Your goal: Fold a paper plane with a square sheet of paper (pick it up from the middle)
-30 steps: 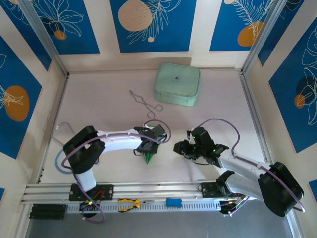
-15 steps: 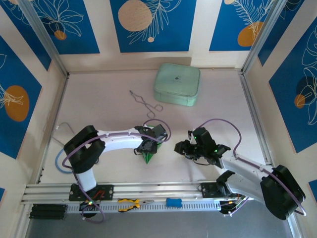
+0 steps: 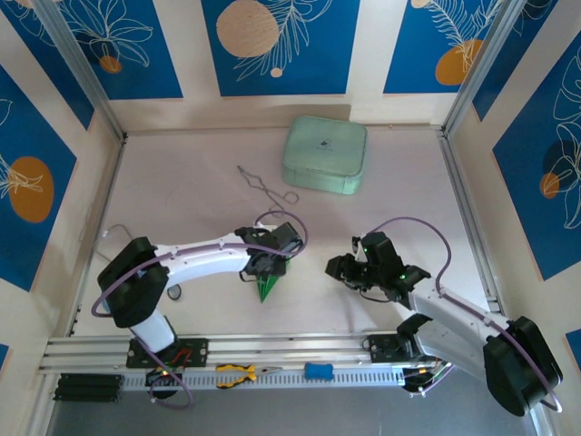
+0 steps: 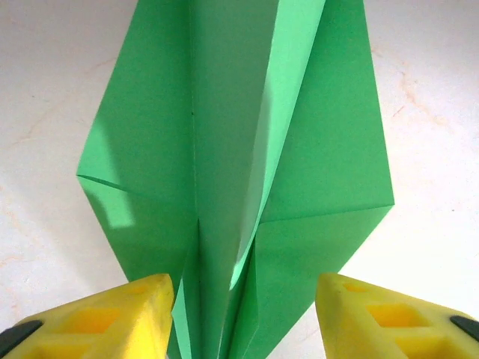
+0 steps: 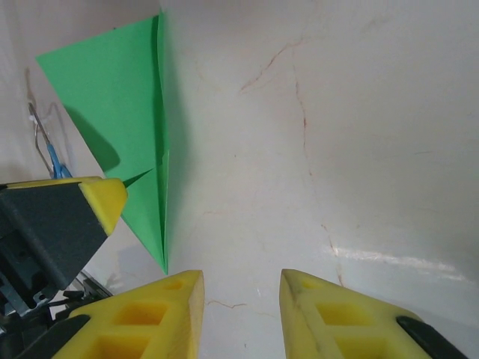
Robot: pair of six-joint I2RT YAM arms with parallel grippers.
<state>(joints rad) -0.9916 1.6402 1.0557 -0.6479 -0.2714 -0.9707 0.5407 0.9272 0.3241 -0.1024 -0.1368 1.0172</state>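
Looking down from the top camera, we've got the paper plane [image 3: 265, 289] lying on the table [image 3: 182, 200] toward the front, between the two arms and nearer the left one. It narrows to a point toward the near rail. The left gripper [image 3: 267, 270] sits right over its far end.

On the left wrist camera the yellow fingers [image 4: 105, 318] stand apart on either side of the end of the plane nearest the lens. Bare table shows between the paper and the right-hand finger, so we'd call that claw released, not pinching. We can't tell whether the other finger brushes the paper's edge. The folded layers lift a bit along the centre crease.

The right gripper [image 5: 241, 278] is off to the plane's right, apart from it, with its fingers parted and just table in the gap. That one's released too, holding nothing.

Further back there's a pale mint-green case [image 3: 326, 154] near the rear wall, with metal tongs [image 3: 263, 189] just in front and left of it. Yellow-handled pliers [image 3: 238, 372] lie on the front rail.
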